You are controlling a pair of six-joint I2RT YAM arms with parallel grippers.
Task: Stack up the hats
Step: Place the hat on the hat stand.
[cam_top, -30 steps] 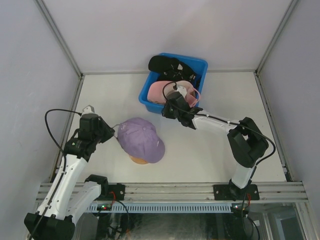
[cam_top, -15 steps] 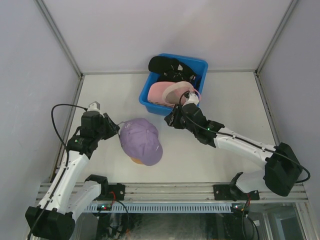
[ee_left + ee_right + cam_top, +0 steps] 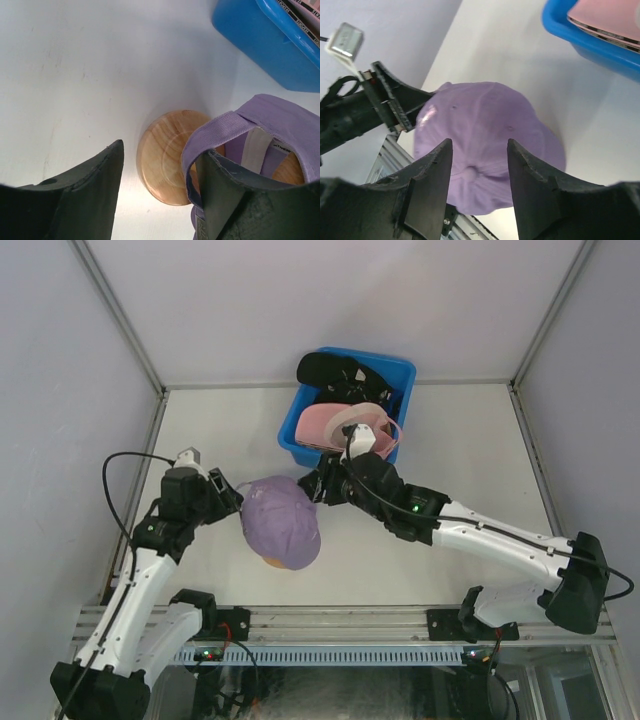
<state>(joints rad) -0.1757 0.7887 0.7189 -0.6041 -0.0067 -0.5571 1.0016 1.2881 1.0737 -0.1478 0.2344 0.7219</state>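
Your lavender cap (image 3: pixel 282 530) sits crown-up on the wooden head-form (image 3: pixel 165 160), left of centre on the surface (image 3: pixel 450 440). Both arms flank it. The left end effector (image 3: pixel 228 498) is at its far-left edge with its jaws released. In the left wrist view one finger (image 3: pixel 235 200) appears tucked just under the cap's rear strap (image 3: pixel 220 127), and the other stands clear over bare surface, so nothing is pinched. The right end effector (image 3: pixel 318 488) hovers at the cap's far-right side, also spread open and holding nothing, with the crown button showing between its fingers in the right wrist view.

The cap's long axis seems to run from the strap at far-left to the brim at near-right, so it runs aslant to the line between your two end effectors.

The next caps are in the blue bin (image 3: pixel 292 425), beyond the right end effector. The pink cap (image 3: pixel 325 425) is on top at the near side and the black cap (image 3: pixel 330 368) hangs over the far rim. The right arm is clearly the closer one, and the pink cap lies just beyond it, up and slightly right.
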